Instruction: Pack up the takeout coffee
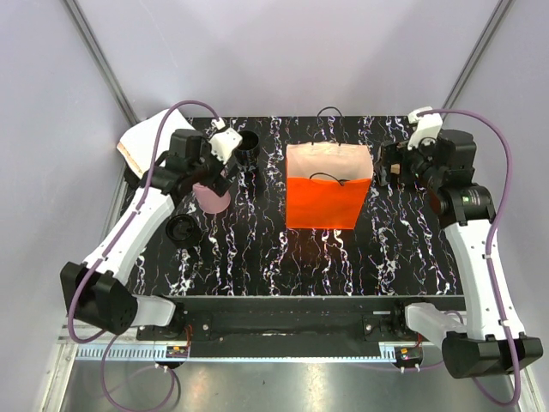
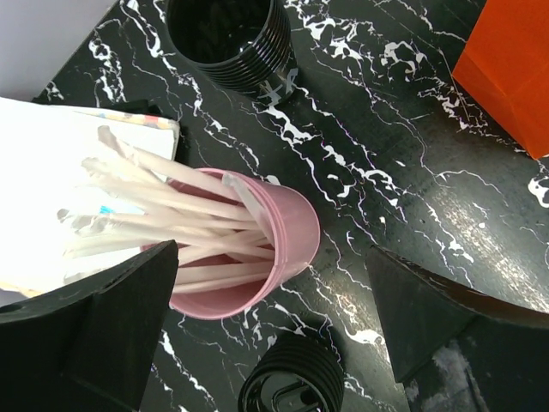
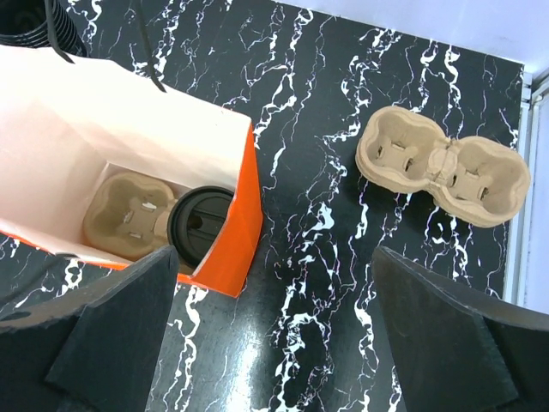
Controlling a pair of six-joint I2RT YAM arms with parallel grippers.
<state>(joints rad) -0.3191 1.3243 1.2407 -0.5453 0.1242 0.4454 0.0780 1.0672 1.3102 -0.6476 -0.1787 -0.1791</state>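
The takeout coffee sits upright, lid up, in a pulp carrier inside the orange bag, just below and left of my right pincer, whose fingers stand wide and empty. That arm is the nearer (my left pincer, also wide and empty, hangs over the pink cup, well apart from the bag). I judge it packed; next, close my left pincer on a stick in the pink cup.

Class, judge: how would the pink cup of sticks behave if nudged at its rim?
The pink cup probably tips easily: its sticks jut far past the rim, all leaning one way. The sticks look loose, so they would likely spill.
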